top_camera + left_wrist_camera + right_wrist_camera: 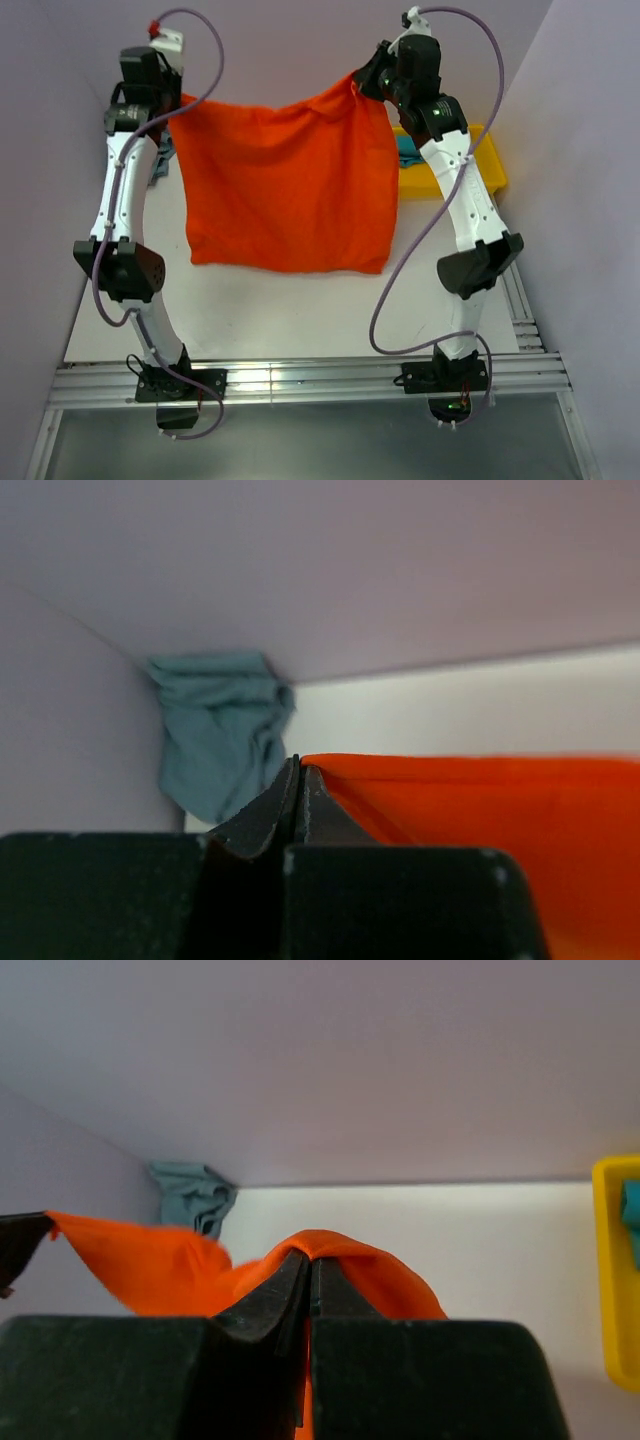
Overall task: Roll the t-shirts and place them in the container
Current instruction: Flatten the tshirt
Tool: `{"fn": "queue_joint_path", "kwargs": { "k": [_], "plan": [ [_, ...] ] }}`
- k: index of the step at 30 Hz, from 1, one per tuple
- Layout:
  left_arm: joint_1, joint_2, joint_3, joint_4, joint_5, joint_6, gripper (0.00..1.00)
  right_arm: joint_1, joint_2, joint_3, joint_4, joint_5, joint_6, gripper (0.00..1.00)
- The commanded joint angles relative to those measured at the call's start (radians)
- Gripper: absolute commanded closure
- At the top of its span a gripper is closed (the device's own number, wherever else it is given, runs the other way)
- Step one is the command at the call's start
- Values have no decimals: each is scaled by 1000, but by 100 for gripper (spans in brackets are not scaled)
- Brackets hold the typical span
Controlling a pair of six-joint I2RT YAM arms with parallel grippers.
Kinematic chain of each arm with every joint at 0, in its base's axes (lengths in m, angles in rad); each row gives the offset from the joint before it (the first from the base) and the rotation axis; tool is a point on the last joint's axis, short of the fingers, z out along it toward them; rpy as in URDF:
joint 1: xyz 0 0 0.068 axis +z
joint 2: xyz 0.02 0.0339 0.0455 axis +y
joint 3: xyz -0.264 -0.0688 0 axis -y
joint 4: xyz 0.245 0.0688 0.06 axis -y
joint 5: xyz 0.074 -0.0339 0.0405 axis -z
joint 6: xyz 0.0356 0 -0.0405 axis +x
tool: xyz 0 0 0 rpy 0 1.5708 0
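A bright orange-red t-shirt (290,185) hangs spread out between both arms, its lower hem near the white table (300,310). The left gripper (179,99) is shut on the shirt's upper left corner. In the left wrist view the jaws (298,766) are pressed together and the orange cloth (480,810) stretches off to the right. My right gripper (364,86) is shut on the upper right corner, and the orange fabric (370,1265) drapes over its closed tips (312,1257). A dusty grey-blue t-shirt (220,740) lies crumpled in the far left corner. A teal t-shirt (408,150) lies in the tray.
A yellow plastic tray (490,165) stands at the far right of the table, beside the right arm. Lilac walls (300,40) close in the back and both sides. The grey-blue t-shirt (161,160) sits behind the left arm.
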Motion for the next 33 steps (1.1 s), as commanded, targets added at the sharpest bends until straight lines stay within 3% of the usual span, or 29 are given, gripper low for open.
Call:
{"fn": "queue_joint_path", "kwargs": {
  "k": [1, 5, 11, 15, 18, 24, 33],
  "plan": [
    [80, 29, 292, 33, 31, -40, 100, -17, 19, 237, 67, -23, -44, 100],
    [114, 12, 279, 98, 36, -31, 100, -27, -36, 138, 167, 1, -20, 100],
    [138, -143, -43, 153, 83, 9, 100, -30, -205, -202, 227, 1, 22, 100],
    [149, -299, -378, 168, 120, 92, 100, -30, -358, -506, 259, -28, 75, 100],
    [149, -374, -563, 129, 163, 161, 100, -30, -477, -873, 343, -34, 138, 100],
    [149, -470, -876, 70, 205, 259, 100, -4, -611, -1299, 429, -45, 260, 100],
    [149, -513, -1186, 59, 217, 354, 100, 145, -617, -1620, 471, 72, 418, 100]
  ]
}}
